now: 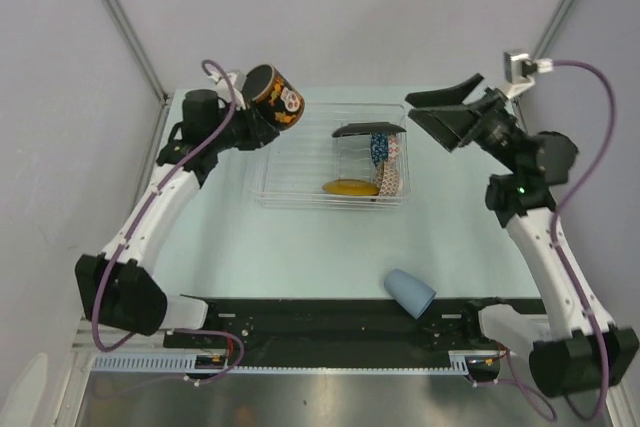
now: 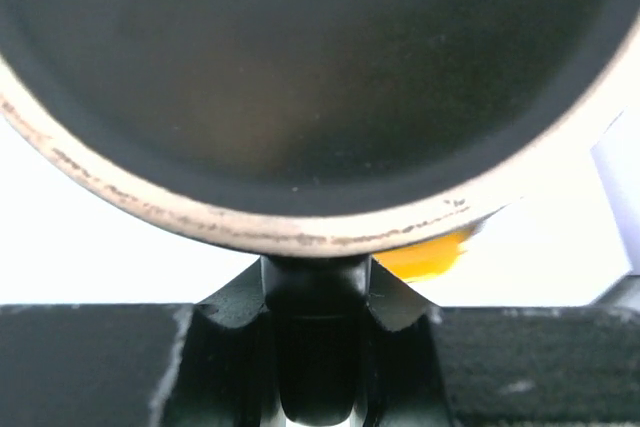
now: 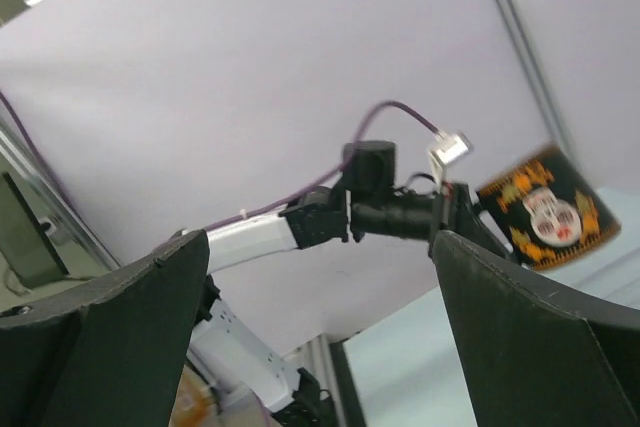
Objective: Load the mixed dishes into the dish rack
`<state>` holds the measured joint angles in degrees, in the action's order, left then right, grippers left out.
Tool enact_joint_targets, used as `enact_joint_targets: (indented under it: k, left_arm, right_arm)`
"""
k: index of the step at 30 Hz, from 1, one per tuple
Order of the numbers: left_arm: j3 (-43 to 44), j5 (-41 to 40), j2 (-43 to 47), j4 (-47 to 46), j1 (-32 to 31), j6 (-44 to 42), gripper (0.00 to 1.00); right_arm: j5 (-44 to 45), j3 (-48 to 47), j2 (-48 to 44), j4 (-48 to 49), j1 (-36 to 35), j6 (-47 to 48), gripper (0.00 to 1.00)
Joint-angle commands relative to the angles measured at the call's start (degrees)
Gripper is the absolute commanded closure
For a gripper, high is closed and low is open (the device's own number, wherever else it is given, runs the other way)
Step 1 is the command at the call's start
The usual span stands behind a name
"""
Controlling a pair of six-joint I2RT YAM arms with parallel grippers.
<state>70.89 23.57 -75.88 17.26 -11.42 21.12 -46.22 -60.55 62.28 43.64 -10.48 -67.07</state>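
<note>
The mug (image 1: 277, 96), dark with an orange and white print, hangs tilted in the air at the upper left of the top view, just off the upper-left corner of the dish rack (image 1: 290, 182). The left jaws are narrowed onto its handle and hold it. In the left wrist view its dark inside and worn pale rim (image 2: 300, 237) fill the upper part of the frame, with the black handle between the fingers directly below the rim at bottom centre. A scrap of yellow shows under the rim to the right.

The right jaws stand spread wide and empty in the upper right of the top view, raised beside the rack's right end. In the right wrist view the left arm (image 3: 300, 222) and the mug (image 3: 540, 209) appear between the two dark fingers.

The clear rack sits mid-counter (image 1: 220, 237). Toward its right end the black square plate (image 1: 365, 132) stands on edge, the blue-and-white bowl (image 1: 379, 147) is just beside it, and the yellow saucer (image 1: 350, 187) lies near the front wall.

The light-blue cup (image 1: 410, 292) lies on its side on the counter at lower centre-right, well apart from the rack.
</note>
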Motion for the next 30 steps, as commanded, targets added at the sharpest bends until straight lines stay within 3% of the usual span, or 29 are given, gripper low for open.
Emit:
enact_joint_targets:
  k: [1, 6, 30]
  left_arm:
    - [3.5, -11.3, -2.3, -5.5, -2.5, -8.4, 1.00]
    - [5.2, -13.8, -7.2, -6.6, -3.6, -9.6, 1.00]
    - [6.4, -15.7, -29.5, -17.0, -6.6, -17.1, 1.00]
  right_arm:
    - [-3.2, -1.1, -4.9, -18.1, 2.6, 11.7, 0.00]
    - [-1.7, -0.5, -6.5, -23.5, 3.0, 14.6, 0.00]
    - [-3.7, 2.1, -4.3, -24.7, 6.5, 15.7, 0.00]
